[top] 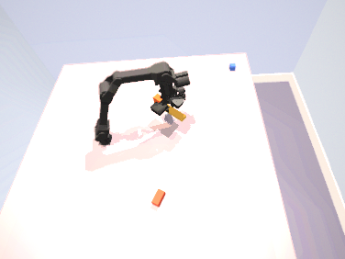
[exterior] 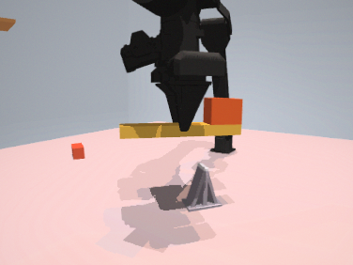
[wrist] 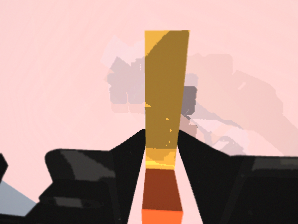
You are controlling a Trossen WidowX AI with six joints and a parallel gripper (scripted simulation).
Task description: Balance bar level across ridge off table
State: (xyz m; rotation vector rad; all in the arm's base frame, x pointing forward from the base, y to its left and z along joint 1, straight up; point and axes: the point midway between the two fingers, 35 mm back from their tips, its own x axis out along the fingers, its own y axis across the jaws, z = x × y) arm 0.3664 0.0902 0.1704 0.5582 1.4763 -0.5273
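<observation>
Table (exterior: pixel 291 207): pale pink surface spread beneath the tool, carrying the arm's blotchy shadow under and beside the gripper
Arm (top: pixel 128 78): black, arched over the table, wrist pointing down at the tool end
Gripper (exterior: pixel 185 127): black jaws partly closed, clamped on the bar near its middle, tips pointing downward; in the wrist view the two dark jaws press the bar from either side
Bar (exterior: pixel 150 131): long yellow strip held off the table, close to level in the exterior view, running out to both sides of the gripper; an orange-red block (exterior: pixel 222 111) sits on top of one end, just beside the jaws
Ridge (exterior: pixel 203 188): small grey wedge standing on the table, below the gripper and slightly to its side in the exterior view, well apart from the bar above it
Red cube (exterior: pixel 78 150): on the table, off past the bare end of the bar in the exterior view
Orange brick (top: pixel 159 197): lying flat on the table, far from the gripper in the top view
Blue cube (top: pixel 232 67): near a far table corner, well away from the tool
</observation>
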